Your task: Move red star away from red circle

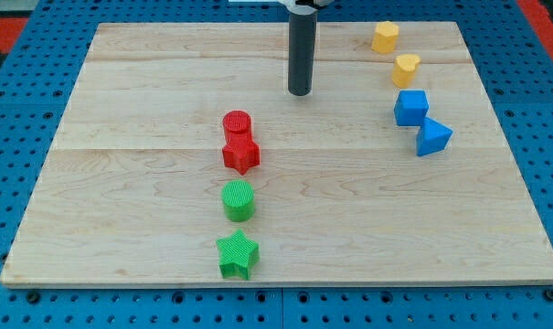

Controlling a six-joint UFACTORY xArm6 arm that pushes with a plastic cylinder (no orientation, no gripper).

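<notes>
No readable text, labels, brands, numbers or signs on anything in view.

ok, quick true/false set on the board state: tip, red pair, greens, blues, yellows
1. My tip touches the red star. False: it stands apart, toward the view's top and right of it.
2. The red star sits against the red circle, just below it in the view. True.
3. The green circle lies above the red pair. False: it lies below, with the green star lower still.
4. Both blue blocks are at the view's right. True.
5. The yellow blocks are at the view's bottom left. False: top right.
</notes>
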